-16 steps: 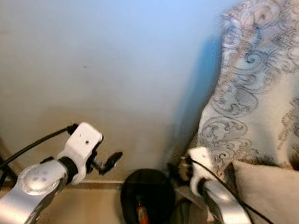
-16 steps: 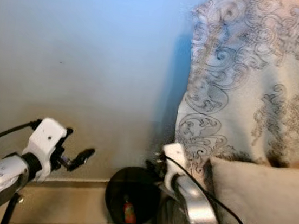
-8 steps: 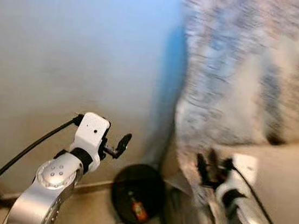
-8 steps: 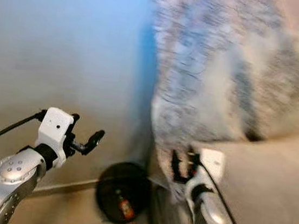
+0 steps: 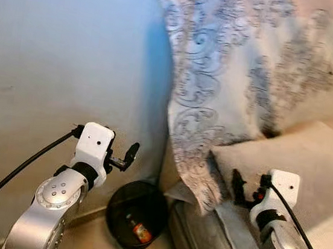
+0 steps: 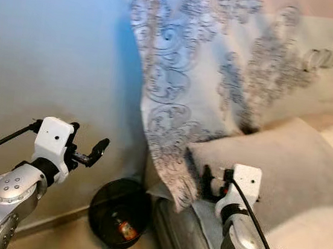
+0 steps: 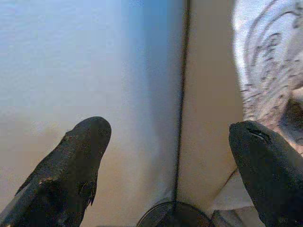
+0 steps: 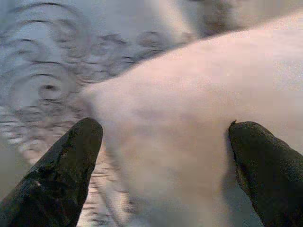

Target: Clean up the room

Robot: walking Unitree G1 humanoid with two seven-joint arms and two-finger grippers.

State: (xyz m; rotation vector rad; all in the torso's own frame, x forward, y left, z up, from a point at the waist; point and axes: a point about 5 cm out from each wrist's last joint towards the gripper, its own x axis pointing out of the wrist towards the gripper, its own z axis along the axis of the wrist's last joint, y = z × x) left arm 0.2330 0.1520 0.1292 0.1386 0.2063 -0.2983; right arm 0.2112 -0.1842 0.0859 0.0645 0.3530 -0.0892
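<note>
A smooth, pale wall point(image 5: 59, 57) takes up the left side, matte and bluish where the light falls on it. The left hand point(image 5: 127, 155) hangs in front of it on a silver arm with a white wrist block and a black cable; in the left wrist view its two blunt black fingers point(image 7: 78, 156) stand wide apart with nothing between them, pointed at the wall and at a narrow dark seam running down it.

Below and just right of that hand, on the tan floor point(image 5: 88, 242) against the wall, stands a round black bin point(image 5: 134, 215) with a glossy rim. Inside it lies a small piece of rubbish point(image 5: 136, 230) in red and orange, too small to identify.

To the right of the bin rises the edge of a bed or sofa. A large soft cloth point(image 5: 221, 76), cream with grey swirling scroll patterns, drapes down from the top, its lower corner hanging over the edge close to the bin. A plain beige pillow point(image 5: 296, 158), plump and rounded with a fine matte weave, lies in front of the cloth.

The right hand point(image 5: 246, 189) sits near the pillow's front corner, its black fingers point(image 8: 61, 165) spread apart on either side of the corner in the right wrist view and holding nothing. I cannot tell whether they touch the fabric. The patterned cloth lies just behind the pillow there.
</note>
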